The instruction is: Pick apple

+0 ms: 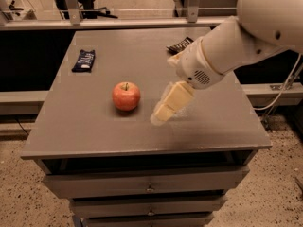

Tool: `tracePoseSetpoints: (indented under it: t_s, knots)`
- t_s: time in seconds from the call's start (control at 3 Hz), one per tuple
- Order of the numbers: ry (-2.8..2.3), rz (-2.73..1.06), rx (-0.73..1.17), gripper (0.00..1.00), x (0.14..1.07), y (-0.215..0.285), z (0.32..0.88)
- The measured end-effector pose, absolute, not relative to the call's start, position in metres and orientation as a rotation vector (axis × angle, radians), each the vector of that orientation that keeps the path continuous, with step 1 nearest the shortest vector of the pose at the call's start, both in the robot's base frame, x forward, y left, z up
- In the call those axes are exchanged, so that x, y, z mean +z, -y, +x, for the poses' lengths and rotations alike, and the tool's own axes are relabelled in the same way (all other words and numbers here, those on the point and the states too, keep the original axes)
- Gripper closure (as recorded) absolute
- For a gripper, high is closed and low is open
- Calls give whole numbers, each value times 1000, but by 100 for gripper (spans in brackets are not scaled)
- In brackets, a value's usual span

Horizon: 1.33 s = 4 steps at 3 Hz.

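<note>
A round red-orange apple [126, 96] with a short stem sits upright on the grey cabinet top [94, 126], left of centre. My gripper [166, 109] hangs from the white arm that reaches in from the upper right. It is above the cabinet top, just right of the apple and apart from it. It holds nothing.
A dark blue snack wrapper [84, 60] lies at the back left of the cabinet top. A black wrapper [179, 44] lies at the back, partly behind my arm. Drawers are below the front edge. A rail and dark gap run behind the cabinet.
</note>
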<state>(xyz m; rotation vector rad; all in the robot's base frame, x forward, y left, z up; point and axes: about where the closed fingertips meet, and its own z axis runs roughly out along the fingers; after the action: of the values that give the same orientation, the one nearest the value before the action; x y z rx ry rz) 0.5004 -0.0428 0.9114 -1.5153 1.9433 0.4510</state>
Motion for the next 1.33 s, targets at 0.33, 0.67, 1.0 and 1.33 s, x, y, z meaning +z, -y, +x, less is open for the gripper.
tracePoseSetpoints:
  t_s: [0.33, 0.67, 1.0, 1.33]
  knots:
    - [-1870, -1455, 515, 0, 899, -7, 515]
    - [-1851, -1417, 527, 0, 881, -34, 529]
    - [-1863, -1395, 524, 0, 862, -48, 540]
    - [-1890, -1367, 545, 15, 850, -54, 546]
